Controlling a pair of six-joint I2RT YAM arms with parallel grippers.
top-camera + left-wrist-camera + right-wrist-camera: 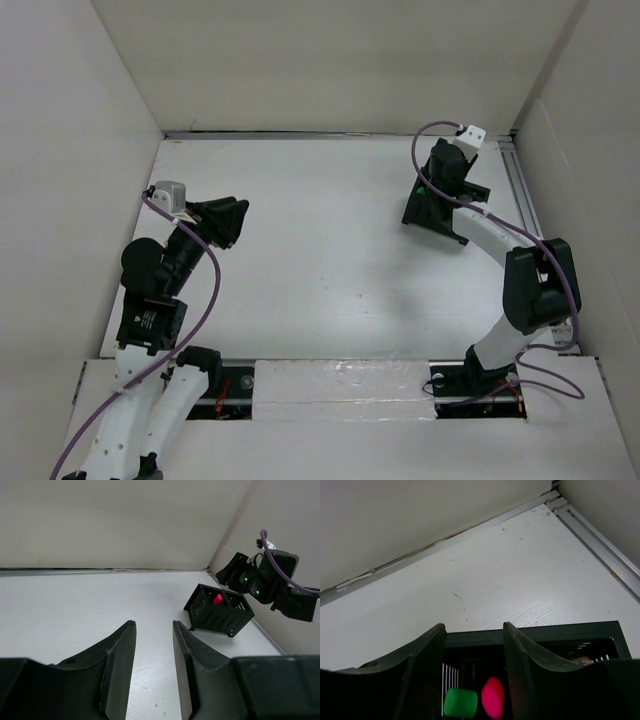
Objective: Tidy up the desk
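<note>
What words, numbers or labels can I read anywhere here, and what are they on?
No text reads clearly in any view.
Pale sticker on the left arm: too small to read.
Black organizer box and desk: no markings visible.

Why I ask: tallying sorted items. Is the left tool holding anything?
No, in the left wrist view the left tool stands parted with only white desk showing in its gap.
</note>
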